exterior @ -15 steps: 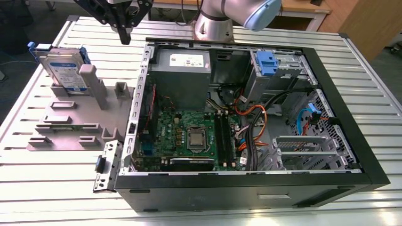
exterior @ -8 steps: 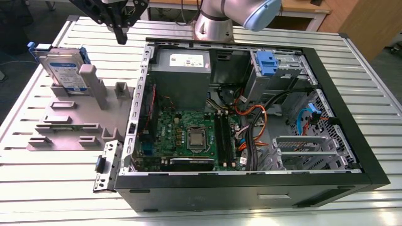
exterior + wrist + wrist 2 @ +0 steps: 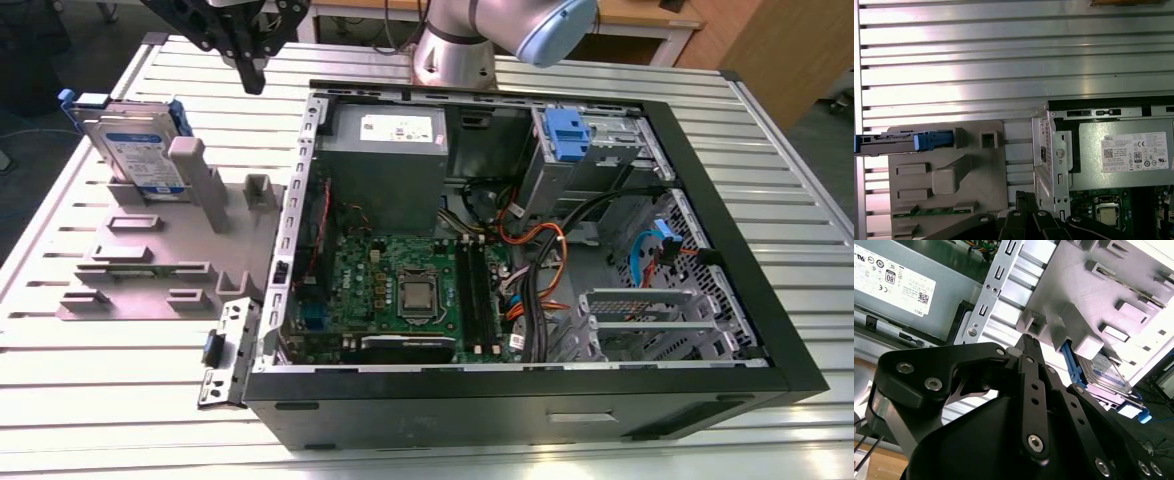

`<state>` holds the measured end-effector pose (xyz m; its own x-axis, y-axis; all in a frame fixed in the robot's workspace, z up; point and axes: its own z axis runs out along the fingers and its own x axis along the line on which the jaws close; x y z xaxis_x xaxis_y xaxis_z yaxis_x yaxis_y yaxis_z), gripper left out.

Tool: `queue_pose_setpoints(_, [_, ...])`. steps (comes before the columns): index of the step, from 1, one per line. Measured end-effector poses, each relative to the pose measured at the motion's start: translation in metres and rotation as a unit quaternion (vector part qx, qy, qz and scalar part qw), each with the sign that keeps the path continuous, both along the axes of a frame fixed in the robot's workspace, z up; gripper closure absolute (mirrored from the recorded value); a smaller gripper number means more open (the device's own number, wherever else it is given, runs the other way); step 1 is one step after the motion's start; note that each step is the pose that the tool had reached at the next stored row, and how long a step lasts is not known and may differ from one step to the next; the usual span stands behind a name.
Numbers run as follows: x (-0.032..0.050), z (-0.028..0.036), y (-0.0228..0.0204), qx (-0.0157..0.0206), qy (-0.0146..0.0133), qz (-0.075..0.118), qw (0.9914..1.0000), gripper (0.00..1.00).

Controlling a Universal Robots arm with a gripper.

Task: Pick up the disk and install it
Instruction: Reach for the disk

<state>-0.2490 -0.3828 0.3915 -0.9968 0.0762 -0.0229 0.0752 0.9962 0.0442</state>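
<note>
Exterior view: pincer [image 3: 251, 82] seemingly closed, empty.

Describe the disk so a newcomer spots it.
On the exterior view's left, beside the open computer case, lies a grey fixture plate. The disk stands on edge at its far end: silver metal, white-and-blue label, blue frame, unlike the plain grey post beside it.

The arm [image 3: 454, 50] stands as a silver column at the top of the exterior view, with a blue-capped joint [image 3: 554, 25] beside it; the black pincer [image 3: 251, 80] hangs toward the exterior view's left, pointing straight down; its fingers are pressed together, gripping nothing; in both wrist views its linkages [image 3: 1029, 390] converge to one tip.
</note>
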Motion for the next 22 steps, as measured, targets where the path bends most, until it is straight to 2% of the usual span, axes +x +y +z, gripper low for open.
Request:
queue_pose_setpoints(11, [-0.0012,0.0000,0.0000,0.0000,0.0000,0.000,1.00000,0.89])
queue_pose_setpoints(22, [-0.0088,-0.0001,0.0000,0.0000,0.0000,0.000,1.00000,0.89])
